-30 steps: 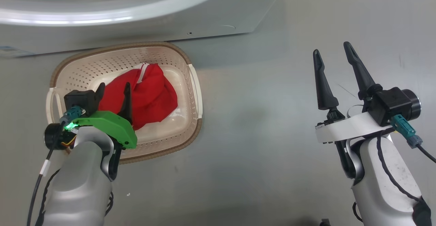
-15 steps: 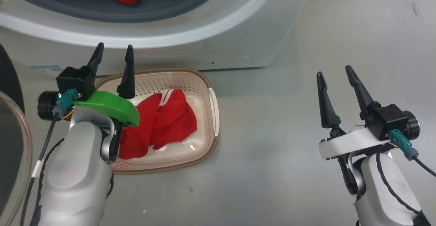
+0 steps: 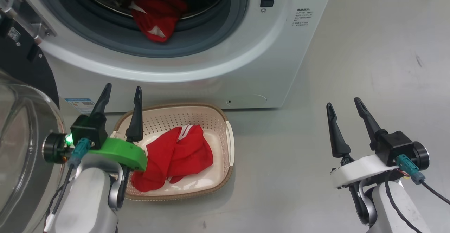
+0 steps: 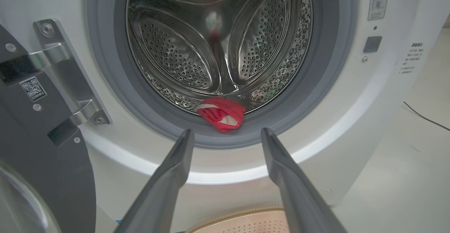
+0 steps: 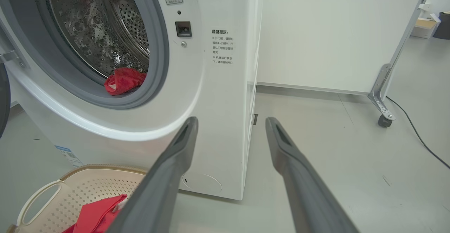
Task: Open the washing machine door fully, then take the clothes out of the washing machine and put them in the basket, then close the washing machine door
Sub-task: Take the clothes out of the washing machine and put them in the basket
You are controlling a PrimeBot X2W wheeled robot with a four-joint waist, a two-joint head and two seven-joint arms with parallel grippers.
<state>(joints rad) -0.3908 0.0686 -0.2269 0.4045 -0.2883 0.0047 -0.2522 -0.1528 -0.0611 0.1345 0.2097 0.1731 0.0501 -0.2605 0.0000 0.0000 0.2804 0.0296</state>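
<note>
Two of the clothes show: one red garment [image 3: 175,159] lies in the basket [image 3: 230,145], which sits on the floor [image 3: 299,155] just in front of the washing machine [image 3: 211,68]. The other red piece [image 3: 156,17] sits at the front lip of the drum [image 4: 175,50], hanging partly onto the grey rubber ring [image 4: 330,85]. Washing machine door [image 3: 24,138] stands swung out to the robot's left, so step 1 looks done. Unloading is approx. half done by what shows; the left wrist view has bare steel behind the red piece, so prob. nothing more inside, tho can't be sure. Left gripper [image 3: 123,88] hovers over the basket's left end, fingers spread, nothing btwn them, aimed at the drum mouth. Right gripper [image 3: 342,102] is well apart on the right above bare floor, fingers spread too, empty. Left to do: fetch piece no. 2, drop it in the basket, then shut the door.
</note>
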